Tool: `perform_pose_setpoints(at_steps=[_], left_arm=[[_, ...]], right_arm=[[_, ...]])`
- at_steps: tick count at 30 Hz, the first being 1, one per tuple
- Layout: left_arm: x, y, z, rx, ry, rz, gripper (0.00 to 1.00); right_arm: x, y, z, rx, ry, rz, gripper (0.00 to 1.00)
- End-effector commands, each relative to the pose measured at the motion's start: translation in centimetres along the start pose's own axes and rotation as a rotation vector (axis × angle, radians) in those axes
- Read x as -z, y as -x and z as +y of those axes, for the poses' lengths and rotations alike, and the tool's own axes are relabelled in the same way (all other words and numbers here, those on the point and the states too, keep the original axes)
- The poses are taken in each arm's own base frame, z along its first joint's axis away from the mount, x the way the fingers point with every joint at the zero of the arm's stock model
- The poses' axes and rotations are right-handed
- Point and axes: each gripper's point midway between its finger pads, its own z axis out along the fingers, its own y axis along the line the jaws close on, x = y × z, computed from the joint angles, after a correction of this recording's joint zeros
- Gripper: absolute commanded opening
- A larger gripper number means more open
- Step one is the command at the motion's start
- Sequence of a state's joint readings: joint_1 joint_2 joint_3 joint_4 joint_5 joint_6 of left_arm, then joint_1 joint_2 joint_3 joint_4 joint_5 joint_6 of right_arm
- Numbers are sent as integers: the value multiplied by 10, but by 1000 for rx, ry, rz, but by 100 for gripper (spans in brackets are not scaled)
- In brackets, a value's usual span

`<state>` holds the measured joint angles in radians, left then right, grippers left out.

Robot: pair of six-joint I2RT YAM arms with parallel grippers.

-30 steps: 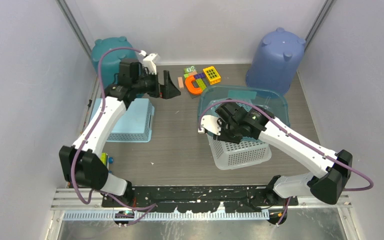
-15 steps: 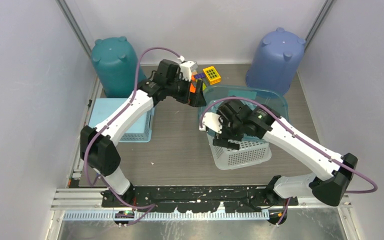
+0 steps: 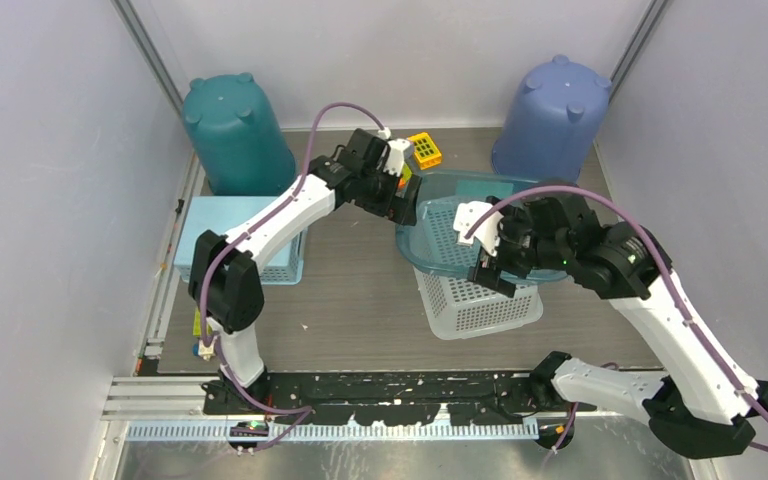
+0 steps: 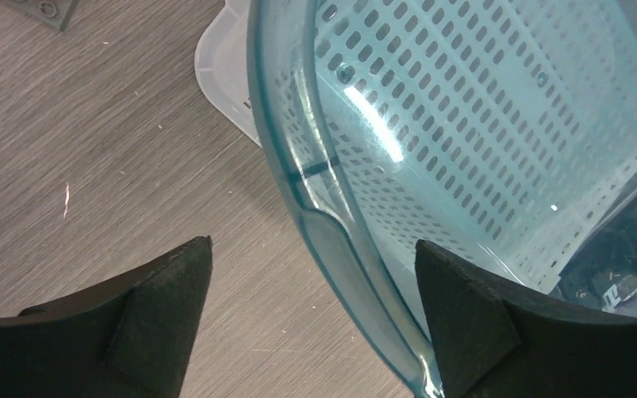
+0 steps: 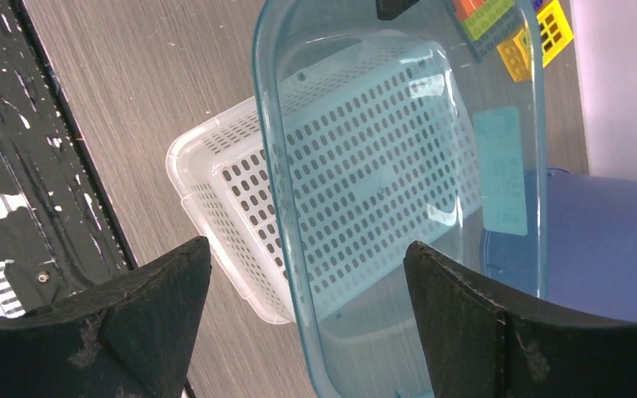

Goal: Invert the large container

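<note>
The wooden table point(image 3: 360, 300) carries everything, and the large container point(image 3: 435, 230) sits right of its middle. It is a clear teal tub with its open side facing up, not yet turned over. It rests on top of a white perforated basket point(image 3: 480, 310), which pokes out from under the container's near edge and shows through its see-through floor.

Behind the container's far right corner stands a blue bucket point(image 3: 550, 120), bottom up. A teal bucket point(image 3: 235, 135), also bottom up, stands well off to the container's far left. A light blue basket point(image 3: 265, 255) lies upside down to the container's left, partly under the left arm.

The left gripper point(image 3: 407, 203) is at the container's left end. In its wrist view the two fingers point(image 4: 158, 315) stand wide apart and the container's rim point(image 4: 332, 240) runs between them – neither finger is visibly pressed on it. The right gripper point(image 3: 490, 270) hangs over the container's near side. Its fingers point(image 5: 133, 315) are likewise spread wide, the container point(image 5: 381, 166) lies below between them, and nothing is clamped.

Small toy blocks lie just beyond the container's far left corner – a yellow gridded one point(image 3: 423, 150) is the clearest, and the rest are mostly hidden by the left arm.
</note>
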<state>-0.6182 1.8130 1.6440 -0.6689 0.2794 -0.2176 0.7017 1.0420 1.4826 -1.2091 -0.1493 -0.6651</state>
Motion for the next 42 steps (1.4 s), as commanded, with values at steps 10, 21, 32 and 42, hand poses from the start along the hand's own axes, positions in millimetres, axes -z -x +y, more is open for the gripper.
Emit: perform_pose_setpoints(at_steps=[10, 21, 32, 42], left_arm=[[4, 14, 7, -57, 155, -12, 46], [38, 29, 4, -46, 191, -100, 13], [93, 56, 17, 45, 174, -232, 0], [155, 53, 67, 122, 222, -291, 0]], right_arm=[[15, -10, -9, -12, -94, -25, 91], [19, -8, -14, -16, -112, -30, 91], [16, -11, -17, -36, -122, -25, 91], [16, -8, -22, -58, -138, -35, 91]])
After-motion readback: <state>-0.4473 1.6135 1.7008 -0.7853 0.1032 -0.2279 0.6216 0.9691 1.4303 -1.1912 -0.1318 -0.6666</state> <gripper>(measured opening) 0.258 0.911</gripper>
